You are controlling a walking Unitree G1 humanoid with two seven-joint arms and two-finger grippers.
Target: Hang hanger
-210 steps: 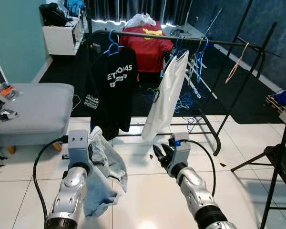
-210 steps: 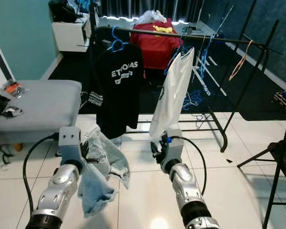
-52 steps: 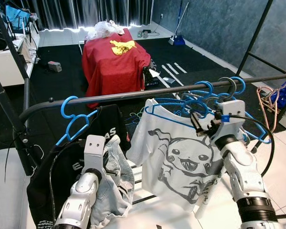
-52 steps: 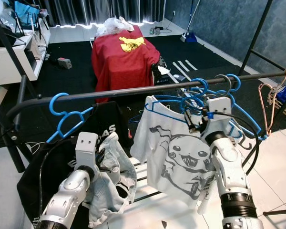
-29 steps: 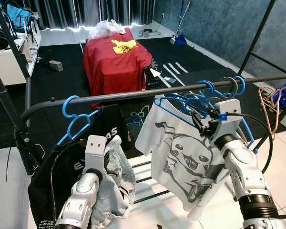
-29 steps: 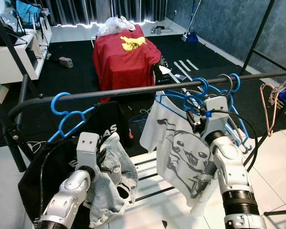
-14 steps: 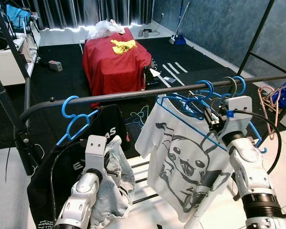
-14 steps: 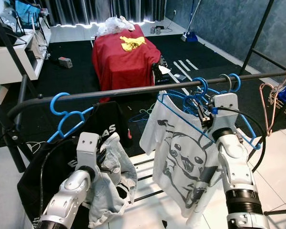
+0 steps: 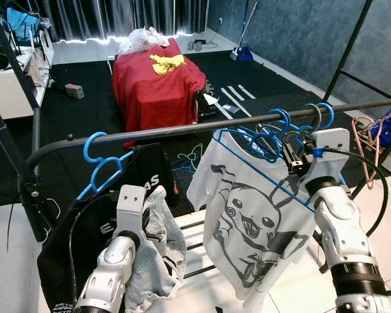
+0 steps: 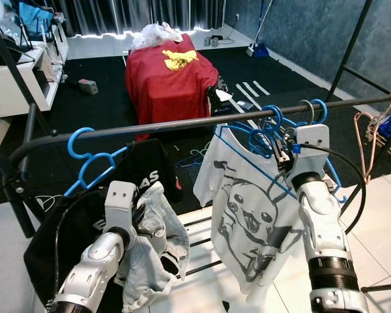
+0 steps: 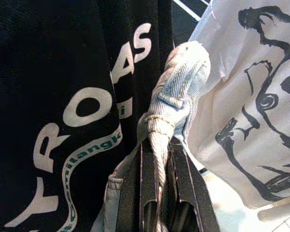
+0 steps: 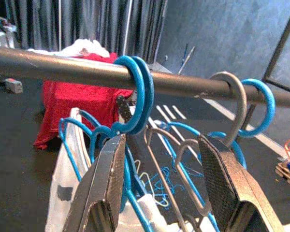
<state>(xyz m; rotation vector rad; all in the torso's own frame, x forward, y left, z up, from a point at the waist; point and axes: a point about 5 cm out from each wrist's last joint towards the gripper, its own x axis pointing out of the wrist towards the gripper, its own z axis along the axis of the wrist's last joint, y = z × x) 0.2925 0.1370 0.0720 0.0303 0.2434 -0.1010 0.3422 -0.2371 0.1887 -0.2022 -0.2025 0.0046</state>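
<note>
Closest in, the left tool point(image 11: 157, 193) sits low on the left with its fingers pinched tight on a bunched-up pair of light denim jeans point(image 9: 153, 254), which hang down off it. Right behind that is a black T-shirt point(image 9: 85, 235) with white lettering, on a blue hanger point(image 9: 101, 163) hooked over the rail point(image 9: 182, 128).

Over on the right, the right tool point(image 12: 164, 193) is up just under the rail with its fingers spread wide apart, not gripping anything. The blue hanger with the white cartoon T-shirt point(image 9: 257, 222) is on the rail, hook looped over the bar just beside that tool, shirt hanging at a tilt. A cluster of spare hangers point(image 10: 309, 114), blue and grey, hangs alongside it.

Further back there's something draped in a red cloth point(image 9: 158, 81) on the dark floor, then dark curtains point(image 9: 124, 16).
</note>
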